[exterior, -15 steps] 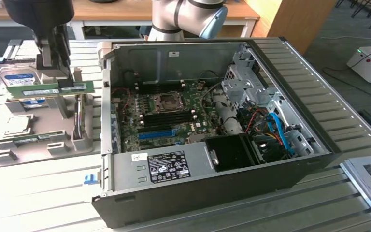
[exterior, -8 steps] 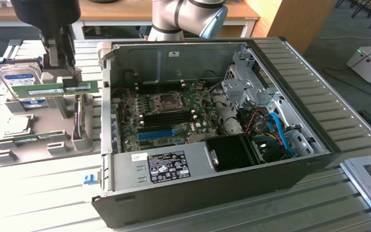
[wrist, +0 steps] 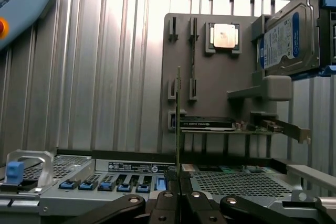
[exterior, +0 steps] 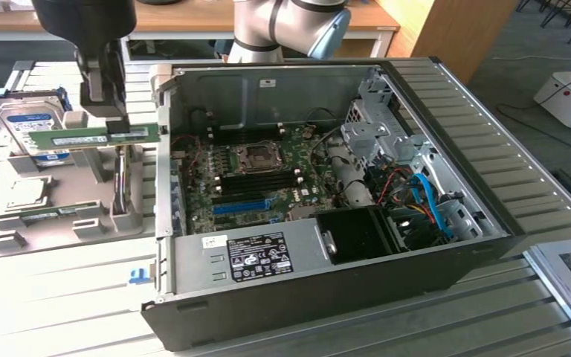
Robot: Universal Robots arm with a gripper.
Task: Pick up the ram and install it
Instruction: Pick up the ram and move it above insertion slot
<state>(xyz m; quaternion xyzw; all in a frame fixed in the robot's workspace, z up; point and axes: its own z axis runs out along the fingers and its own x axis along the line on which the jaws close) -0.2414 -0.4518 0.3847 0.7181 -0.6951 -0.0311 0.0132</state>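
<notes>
My jaws are black; the ram (exterior: 72, 139) is green with a pale label. The holder (exterior: 68, 175) is plain grey, the tabletop (exterior: 57, 312) ribbed silver, the drive (exterior: 23, 123) silver with a blue-and-white label, the case (exterior: 315, 312) black.

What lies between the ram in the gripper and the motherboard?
In the exterior view, the case's side wall stands between the ram and the motherboard; the gripper holds the ram outside that wall.
</notes>
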